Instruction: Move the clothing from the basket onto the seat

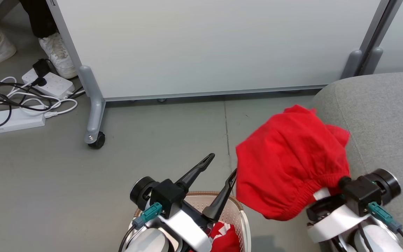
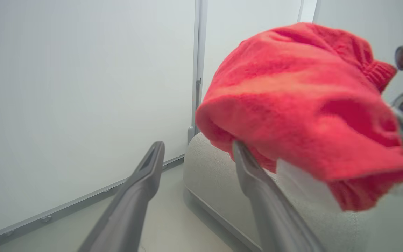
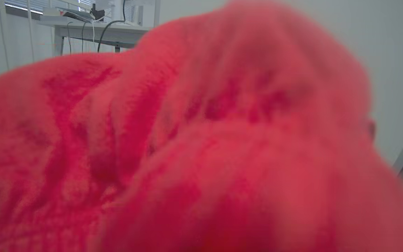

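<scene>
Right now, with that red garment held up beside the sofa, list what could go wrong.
The red garment, bunched in the right gripper, hangs mostly over the floor beside the rounded corner of the seat; released here it could slide off. One finger of the open left gripper sits right at the cloth's edge and might snag it as the arms part.

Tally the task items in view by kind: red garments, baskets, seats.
Red garments: 2, raised garment and lower garment
Baskets: 1, the basket
Seats: 1, the seat
Total: 4
</scene>
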